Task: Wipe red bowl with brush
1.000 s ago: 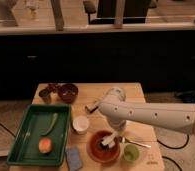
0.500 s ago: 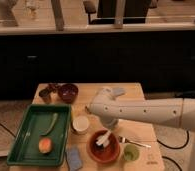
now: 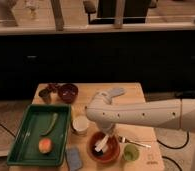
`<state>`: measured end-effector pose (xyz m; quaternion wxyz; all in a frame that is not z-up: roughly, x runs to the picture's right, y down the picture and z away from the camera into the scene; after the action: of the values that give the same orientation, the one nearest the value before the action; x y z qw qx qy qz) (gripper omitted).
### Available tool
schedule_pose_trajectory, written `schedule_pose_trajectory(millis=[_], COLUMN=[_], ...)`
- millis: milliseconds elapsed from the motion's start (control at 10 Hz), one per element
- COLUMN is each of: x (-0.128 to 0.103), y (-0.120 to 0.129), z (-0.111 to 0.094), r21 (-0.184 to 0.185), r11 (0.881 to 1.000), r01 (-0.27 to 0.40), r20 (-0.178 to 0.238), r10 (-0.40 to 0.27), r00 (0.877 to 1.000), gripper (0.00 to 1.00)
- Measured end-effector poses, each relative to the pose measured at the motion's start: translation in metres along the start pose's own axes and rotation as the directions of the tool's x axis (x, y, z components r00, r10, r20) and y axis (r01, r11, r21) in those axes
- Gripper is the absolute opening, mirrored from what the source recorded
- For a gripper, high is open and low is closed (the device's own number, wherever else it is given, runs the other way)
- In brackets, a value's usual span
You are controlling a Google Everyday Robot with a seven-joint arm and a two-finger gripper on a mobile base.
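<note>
Camera view shows the wiping step in hand: the gripper (image 3: 104, 139) hangs low over the red bowl (image 3: 113, 153), which sits near the front edge of the bench (image 3: 136, 95). Its fingers are closed on the pale handle of the brush (image 3: 99, 146), whose dark bristles reach the bowl's inside. The next move likely calls for sweeping the bristles around the inner wall under light pressure. The bowl looks wide, shallow, terracotta-coloured and upright.

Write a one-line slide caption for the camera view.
The robot's gripper reaches down into the red bowl, with the brush inside it, on a wooden table.
</note>
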<state>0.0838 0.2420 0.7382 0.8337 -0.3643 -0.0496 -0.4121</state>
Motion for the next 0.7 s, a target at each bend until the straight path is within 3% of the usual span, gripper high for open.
schedule_pose_trajectory(millis=[300, 500, 700], x=[0.029, 0.044, 0.045], y=[0.018, 0.012, -0.003], z=[0.010, 0.012, 0.009], r21=[-0.025, -0.032, -0.029], r11=[0.998, 0.997, 0.998], r01=[-0.053, -0.075, -0.064], r20=[-0.019, -0.032, -0.043], r10=[0.053, 0.074, 0.063], r00=[0.998, 0.997, 0.997], gripper=[0.00, 0.00, 0.00])
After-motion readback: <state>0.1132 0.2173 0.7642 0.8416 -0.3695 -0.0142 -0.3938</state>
